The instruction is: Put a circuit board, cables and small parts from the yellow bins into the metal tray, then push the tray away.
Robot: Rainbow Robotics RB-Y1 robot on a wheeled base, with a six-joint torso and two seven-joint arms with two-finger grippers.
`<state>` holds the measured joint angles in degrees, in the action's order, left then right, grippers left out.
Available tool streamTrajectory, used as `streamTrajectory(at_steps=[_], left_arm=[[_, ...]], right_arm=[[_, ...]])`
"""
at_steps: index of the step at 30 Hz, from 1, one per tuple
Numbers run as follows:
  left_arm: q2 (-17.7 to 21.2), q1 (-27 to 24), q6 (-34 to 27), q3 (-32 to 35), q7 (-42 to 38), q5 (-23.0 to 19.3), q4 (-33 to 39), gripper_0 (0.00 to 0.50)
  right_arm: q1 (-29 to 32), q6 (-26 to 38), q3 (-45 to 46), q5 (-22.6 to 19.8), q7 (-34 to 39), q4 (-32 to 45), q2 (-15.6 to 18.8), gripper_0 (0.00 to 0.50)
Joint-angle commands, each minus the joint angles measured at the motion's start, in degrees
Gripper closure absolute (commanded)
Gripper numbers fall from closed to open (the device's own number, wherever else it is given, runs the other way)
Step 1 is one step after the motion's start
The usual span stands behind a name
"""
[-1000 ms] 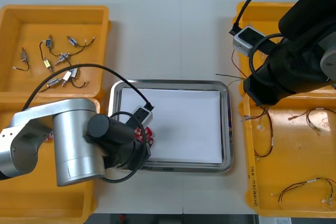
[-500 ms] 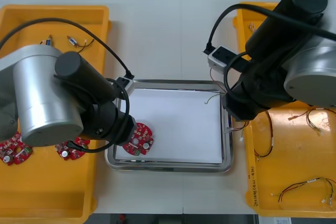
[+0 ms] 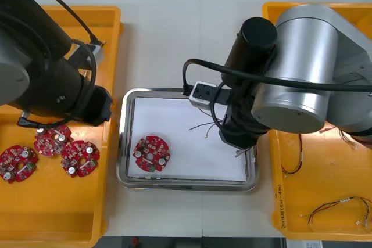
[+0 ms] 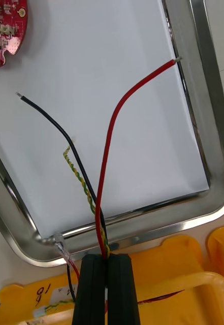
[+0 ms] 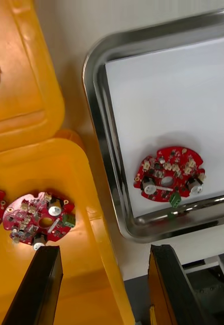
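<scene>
At the tray's right rim, right fingers clamped on cables; left fingers wide above bin edge. Circuit board just inside left rim.

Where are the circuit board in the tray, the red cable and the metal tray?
Circuit board (image 3: 151, 154): front view, its centre.
Red cable (image 4: 110, 129): right wrist view, midway along its bend.
Metal tray (image 3: 186, 185): front view, its near rim.

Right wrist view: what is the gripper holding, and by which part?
The right gripper pinches a bunch of cables partway along their length; their free ends fan out over the metal tray.
</scene>
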<state>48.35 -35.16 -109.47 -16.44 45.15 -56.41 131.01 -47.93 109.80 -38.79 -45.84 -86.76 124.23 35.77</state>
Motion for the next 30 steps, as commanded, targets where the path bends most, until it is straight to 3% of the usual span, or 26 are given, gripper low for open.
streamTrajectory(at_steps=[1,6,15,22,30], left_arm=[[-0.5,2.2,-0.5,7.1,2.7,-0.6,1.8,0.000],[-0.1,6.6,-0.5,12.9,8.6,-0.3,1.8,0.000],[0.3,12.3,-0.5,21.5,18.8,1.6,-0.8,0.000],[0.3,13.6,-0.5,26.0,25.8,2.4,-5.2,0.000],[0.4,13.0,-0.5,29.2,34.5,6.3,-11.6,0.000]], right_arm=[[-1.9,0.2,-0.4,0.9,-8.3,-2.8,-3.0,0.500],[-0.6,0.2,-0.3,1.5,-14.2,-5.0,-3.0,0.500],[7.1,-6.2,-0.4,7.4,-23.7,-5.2,-3.1,0.500],[11.1,-7.1,-0.3,9.2,-24.7,-5.4,-5.0,0.500],[16.5,-8.2,-0.3,16.0,-24.7,-5.5,-9.9,0.500]])
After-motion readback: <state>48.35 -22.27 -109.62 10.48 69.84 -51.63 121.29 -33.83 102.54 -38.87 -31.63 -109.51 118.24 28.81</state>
